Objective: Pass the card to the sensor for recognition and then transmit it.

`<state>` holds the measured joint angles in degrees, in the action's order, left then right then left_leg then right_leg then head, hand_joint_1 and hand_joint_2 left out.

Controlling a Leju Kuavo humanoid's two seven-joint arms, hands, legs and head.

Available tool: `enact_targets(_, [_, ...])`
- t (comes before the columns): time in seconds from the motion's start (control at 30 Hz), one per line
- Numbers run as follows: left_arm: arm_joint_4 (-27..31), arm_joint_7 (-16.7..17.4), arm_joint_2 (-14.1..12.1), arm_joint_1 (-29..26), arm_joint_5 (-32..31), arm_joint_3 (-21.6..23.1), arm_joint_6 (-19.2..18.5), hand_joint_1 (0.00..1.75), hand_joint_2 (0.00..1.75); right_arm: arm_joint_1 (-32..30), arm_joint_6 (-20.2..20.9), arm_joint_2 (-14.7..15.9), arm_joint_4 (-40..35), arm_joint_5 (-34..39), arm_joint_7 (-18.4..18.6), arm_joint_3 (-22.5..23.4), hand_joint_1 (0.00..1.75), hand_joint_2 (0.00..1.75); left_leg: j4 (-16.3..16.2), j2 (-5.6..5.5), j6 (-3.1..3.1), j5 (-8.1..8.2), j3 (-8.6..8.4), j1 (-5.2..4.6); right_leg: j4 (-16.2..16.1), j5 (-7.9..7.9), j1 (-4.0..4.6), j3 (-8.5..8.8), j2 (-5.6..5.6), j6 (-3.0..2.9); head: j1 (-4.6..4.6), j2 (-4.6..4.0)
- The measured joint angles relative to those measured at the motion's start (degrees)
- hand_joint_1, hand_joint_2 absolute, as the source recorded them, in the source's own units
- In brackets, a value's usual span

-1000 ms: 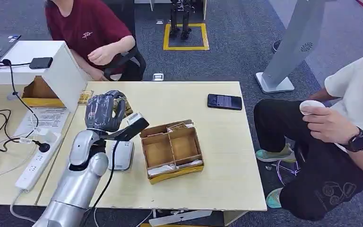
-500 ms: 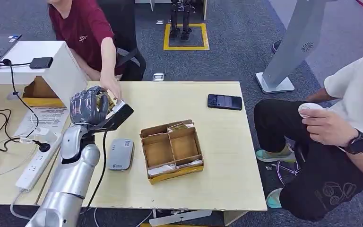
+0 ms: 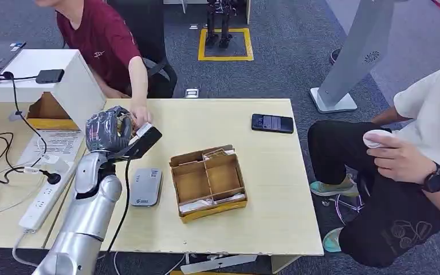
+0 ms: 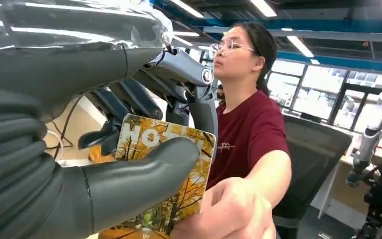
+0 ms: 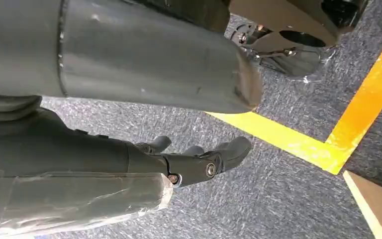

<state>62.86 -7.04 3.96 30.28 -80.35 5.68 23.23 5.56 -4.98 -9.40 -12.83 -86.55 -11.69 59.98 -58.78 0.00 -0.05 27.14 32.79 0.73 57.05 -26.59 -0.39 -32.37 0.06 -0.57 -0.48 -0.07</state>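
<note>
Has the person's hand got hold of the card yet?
Touching. In the left wrist view the person's hand closes over the lower edge of the card, which the left hand pinches under its thumb.

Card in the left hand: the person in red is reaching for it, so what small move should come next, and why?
Probably loosen the left hand so the card can slide out. In the left wrist view the card is pinched under the thumb, and the person's hand is already at its free edge. In the head view the card reader lies on the table, away from the hand, so handing over seems the step left.
</note>
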Motion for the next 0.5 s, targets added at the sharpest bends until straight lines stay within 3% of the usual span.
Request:
enact_targets(0.03, [-0.02,0.04,0.00,-0.01,-0.18,0.00,0.11,0.00,1.75,0.00,0.00,0.02,0.00,0.00,0.15,0.00,0.00,0.00,0.00,0.00,0.00,0.00,0.00,0.00,0.00,0.00,0.00,0.00,0.00,0.00,0.00,0.00])
enact_targets(0.5, [0.50,1.92,0.85,-0.20,-2.97,-1.22,2.82,0.00,1.75,-0.01,-0.11,0.42,0.00,0.02,0.55,0.02,0.00,0.00,0.00,-0.01,0.00,0.00,0.02,0.00,0.00,0.00,0.00,0.01,-0.01,0.00,0.00,0.00])
